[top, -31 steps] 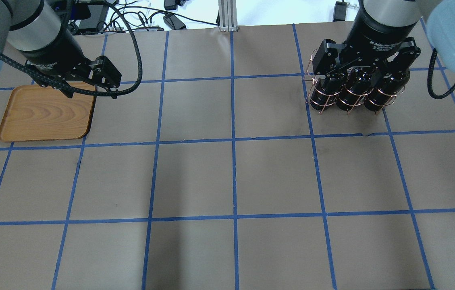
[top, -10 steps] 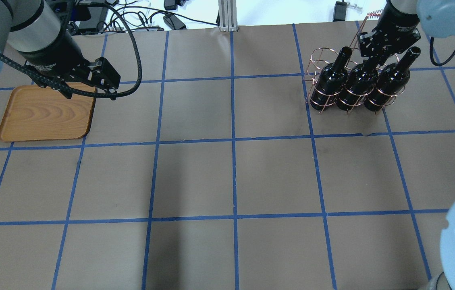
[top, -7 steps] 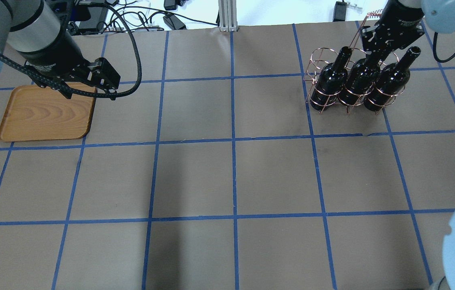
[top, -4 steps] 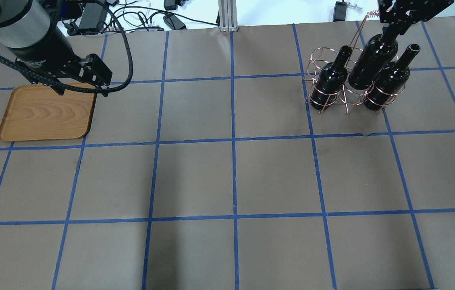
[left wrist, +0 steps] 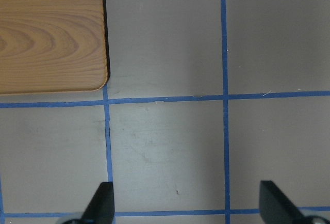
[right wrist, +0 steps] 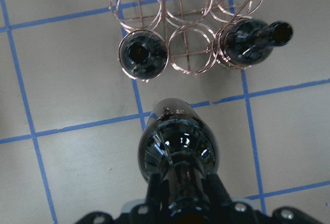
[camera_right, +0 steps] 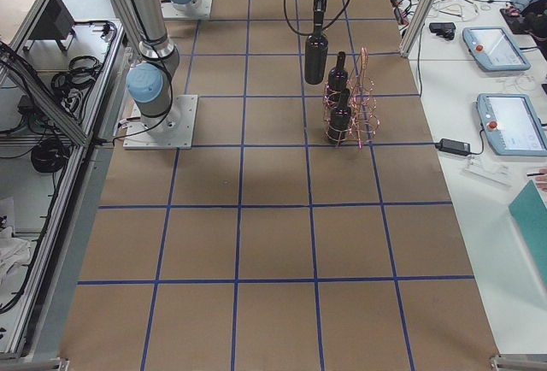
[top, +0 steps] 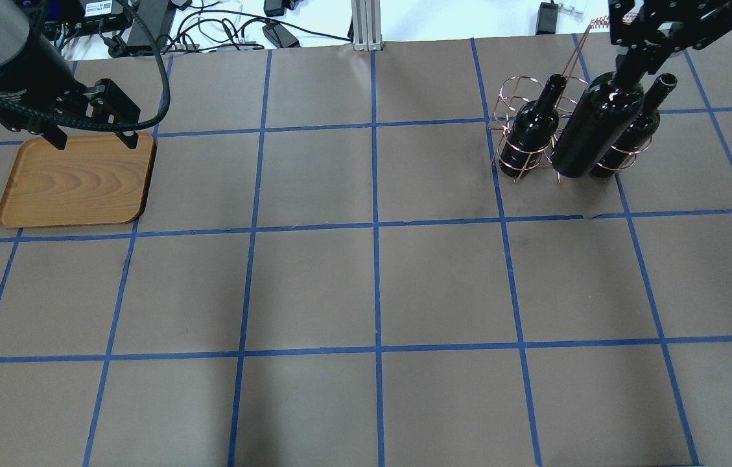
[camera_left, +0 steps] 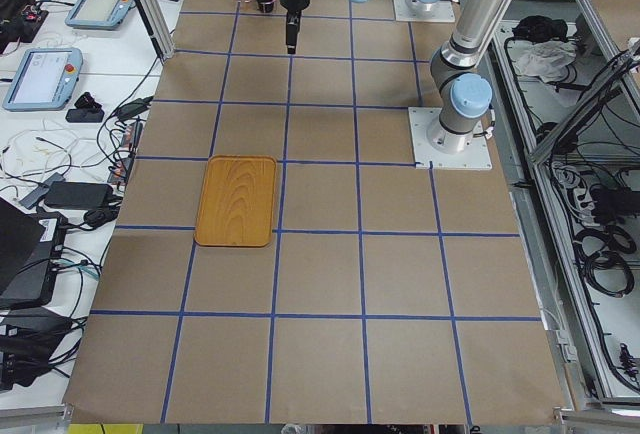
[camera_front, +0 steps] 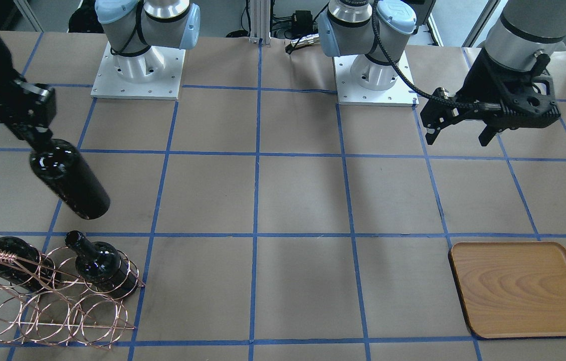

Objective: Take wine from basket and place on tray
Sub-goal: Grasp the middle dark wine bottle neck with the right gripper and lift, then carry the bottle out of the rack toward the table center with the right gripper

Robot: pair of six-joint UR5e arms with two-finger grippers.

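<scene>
My right gripper (top: pixel 639 57) is shut on the neck of a dark wine bottle (top: pixel 589 136) and holds it lifted clear of the copper wire basket (top: pixel 513 91). In the front-facing view this bottle (camera_front: pixel 69 178) hangs tilted above the table, near the basket (camera_front: pixel 52 313). Two more bottles (top: pixel 531 133) (top: pixel 637 130) stand in the basket. The right wrist view shows the held bottle (right wrist: pixel 178 141) from above, with the basket (right wrist: pixel 185 66) beyond it. The wooden tray (top: pixel 74 181) lies bare at the far left. My left gripper (top: pixel 93 138) is open and empty above bare table by the tray's near corner.
The table is brown paper with a grid of blue tape. Both arm bases (camera_front: pixel 137 65) (camera_front: pixel 373 70) stand at the robot's edge. Cables and an aluminium post (top: pixel 366 26) lie past the far edge. The basket's coiled handle (top: pixel 599 24) rises beside my right gripper.
My right gripper has lifted the middle bottle up out of the basket by its neck. The left arm has drifted left and back over bare table beside the tray.
</scene>
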